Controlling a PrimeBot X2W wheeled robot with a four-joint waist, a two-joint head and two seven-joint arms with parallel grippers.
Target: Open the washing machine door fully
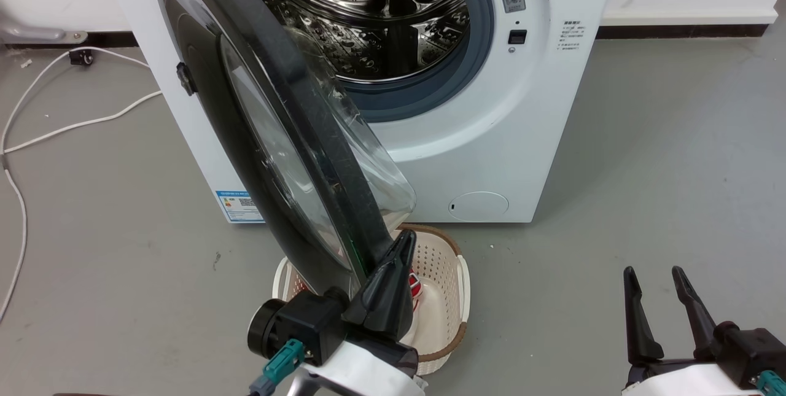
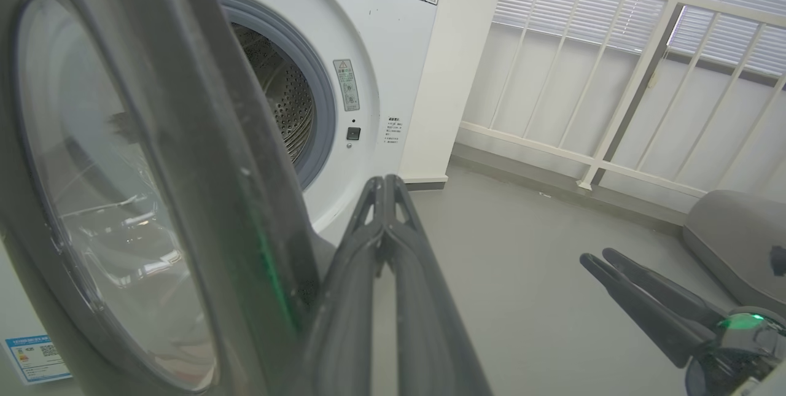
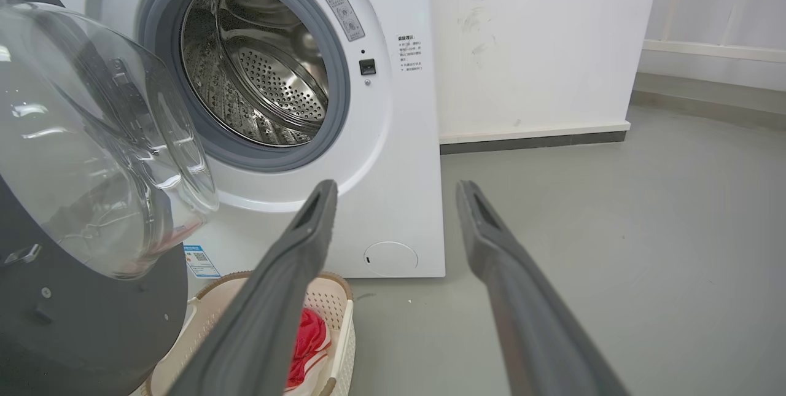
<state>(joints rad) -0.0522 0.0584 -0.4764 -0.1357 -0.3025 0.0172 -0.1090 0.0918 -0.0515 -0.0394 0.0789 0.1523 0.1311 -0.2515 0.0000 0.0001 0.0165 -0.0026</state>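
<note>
Washing machine door [image 1: 276, 138] stood swung well out from machine front toward robot's left, lower edge over basket [image 1: 451, 273]. Its clear glass bowl bulged toward drum [image 1: 381, 15] opening.

Left gripper [image 1: 402, 242]: fingers pressed together, nothing between them, tips at inner side of door's lower rim; touching or just beside, could not tell.

Washing machine [image 1: 528, 138] white, steel drum exposed inside grey seal.

Basket on floor, red cloth [image 3: 310, 337] inside.

Right gripper [image 1: 654, 273] low at right, well apart from door, fingers spread, empty.

White cable [image 1: 73, 126] lay on floor at left.
</note>
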